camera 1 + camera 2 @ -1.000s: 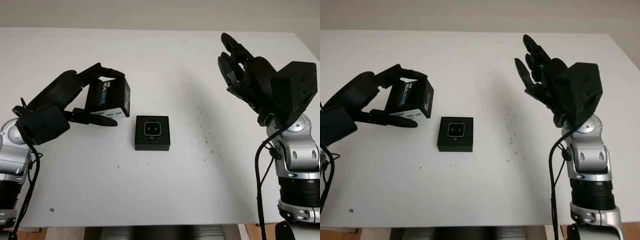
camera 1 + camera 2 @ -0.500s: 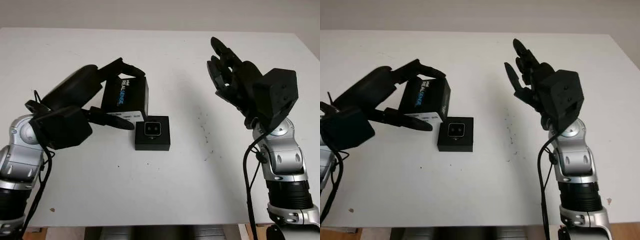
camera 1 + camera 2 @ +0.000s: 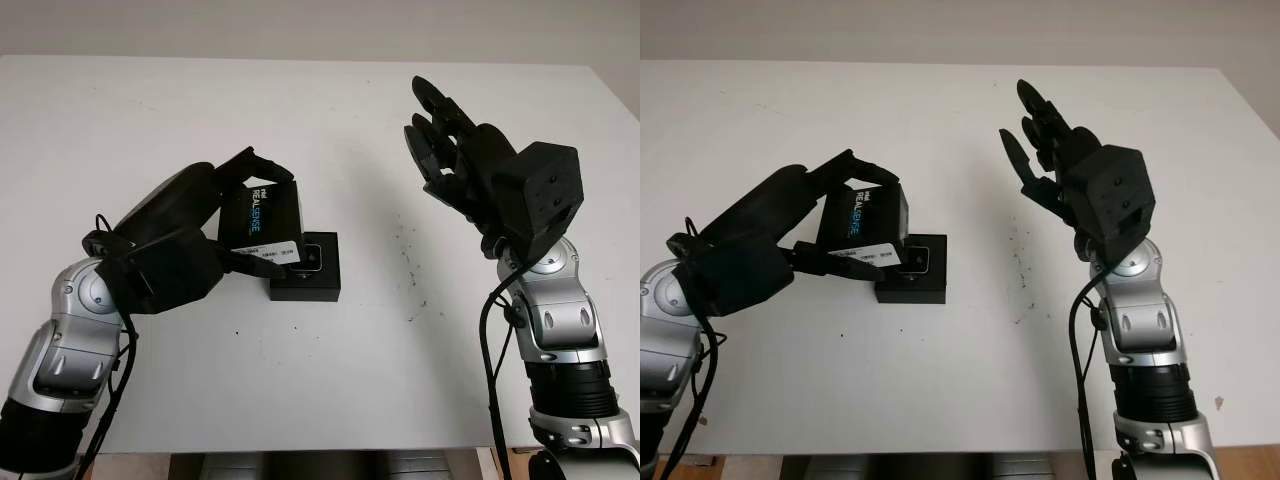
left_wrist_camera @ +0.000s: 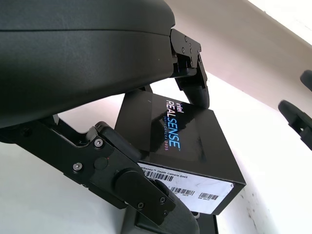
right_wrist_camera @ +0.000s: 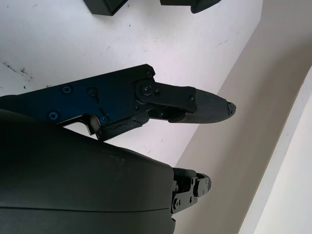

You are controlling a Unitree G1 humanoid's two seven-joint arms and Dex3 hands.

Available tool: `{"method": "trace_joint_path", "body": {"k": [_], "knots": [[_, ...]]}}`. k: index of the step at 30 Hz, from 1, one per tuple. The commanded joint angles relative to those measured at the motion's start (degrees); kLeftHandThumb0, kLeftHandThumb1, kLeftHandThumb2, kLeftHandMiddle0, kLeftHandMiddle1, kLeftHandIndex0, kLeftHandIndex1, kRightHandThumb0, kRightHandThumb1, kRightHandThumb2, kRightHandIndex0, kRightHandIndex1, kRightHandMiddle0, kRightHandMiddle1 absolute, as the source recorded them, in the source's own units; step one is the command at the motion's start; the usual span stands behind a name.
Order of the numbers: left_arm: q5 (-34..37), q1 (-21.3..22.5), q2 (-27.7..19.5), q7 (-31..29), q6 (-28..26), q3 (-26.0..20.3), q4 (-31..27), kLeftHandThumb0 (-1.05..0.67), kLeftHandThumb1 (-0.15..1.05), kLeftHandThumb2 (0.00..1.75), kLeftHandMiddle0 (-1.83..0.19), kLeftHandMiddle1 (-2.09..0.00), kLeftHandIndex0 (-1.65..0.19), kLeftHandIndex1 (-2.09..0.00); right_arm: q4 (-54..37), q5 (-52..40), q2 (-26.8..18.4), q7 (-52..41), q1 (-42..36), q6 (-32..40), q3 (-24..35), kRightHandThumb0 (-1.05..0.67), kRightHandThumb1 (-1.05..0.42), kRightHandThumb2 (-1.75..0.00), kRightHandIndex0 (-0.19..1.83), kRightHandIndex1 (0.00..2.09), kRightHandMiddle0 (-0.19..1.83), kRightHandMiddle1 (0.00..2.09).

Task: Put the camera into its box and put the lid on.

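While the white table [image 3: 320, 110] carries dark specks [image 3: 410, 265] right of centre, the right hand [image 3: 455, 150] is raised above its right side, open and holding nothing; the left hand [image 3: 190, 245] has its fingers [image 4: 192, 80] closed around the black lid [image 3: 862, 222], held tilted, its long axis running away from the robot, over the left edge of the box [image 3: 312, 275]; the camera [image 3: 315, 258], partly covered by the lid, lies in the box, lens upward.

White table [image 3: 330, 380] w/ dark specks nr centre-right; plain pale wall [image 3: 300, 25] behind; wood floor strip at btm edge.
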State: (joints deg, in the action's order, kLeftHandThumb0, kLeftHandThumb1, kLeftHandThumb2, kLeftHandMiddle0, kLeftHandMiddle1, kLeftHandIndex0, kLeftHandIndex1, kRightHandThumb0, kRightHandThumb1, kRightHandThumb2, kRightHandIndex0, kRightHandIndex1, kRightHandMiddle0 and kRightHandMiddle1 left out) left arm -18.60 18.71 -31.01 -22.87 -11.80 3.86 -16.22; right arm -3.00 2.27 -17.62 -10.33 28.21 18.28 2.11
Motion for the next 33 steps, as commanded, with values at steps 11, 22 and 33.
{"method": "trace_joint_path", "body": {"k": [11,22,33], "knots": [[2.19,0.57,1.61,-0.57,2.44,1.13,0.41,-0.09,1.00,0.05,-0.22,-1.62,-0.15,-1.56,0.38,1.27,0.62,0.64,-0.12,-0.30,-0.74,-0.68,-1.05,-0.54,0.13,0.07,0.07,0.12],[3.16,1.42,4.15,-0.14,4.46,1.96,3.61,-0.07,0.99,0.05,-0.23,-1.54,-0.16,-1.53,0.22,1.63,0.81,0.88,-0.01,0.56,-1.00,-0.69,-1.05,-0.55,0.13,0.07,0.08,0.13],[-4.19,0.67,6.24,6.51,8.32,4.97,5.41,-0.06,0.99,0.06,-0.19,-1.64,-0.17,-1.55,0.94,1.40,2.03,1.56,0.24,0.53,-1.03,-0.72,-1.05,-0.52,0.14,0.06,0.10,0.21]]}}
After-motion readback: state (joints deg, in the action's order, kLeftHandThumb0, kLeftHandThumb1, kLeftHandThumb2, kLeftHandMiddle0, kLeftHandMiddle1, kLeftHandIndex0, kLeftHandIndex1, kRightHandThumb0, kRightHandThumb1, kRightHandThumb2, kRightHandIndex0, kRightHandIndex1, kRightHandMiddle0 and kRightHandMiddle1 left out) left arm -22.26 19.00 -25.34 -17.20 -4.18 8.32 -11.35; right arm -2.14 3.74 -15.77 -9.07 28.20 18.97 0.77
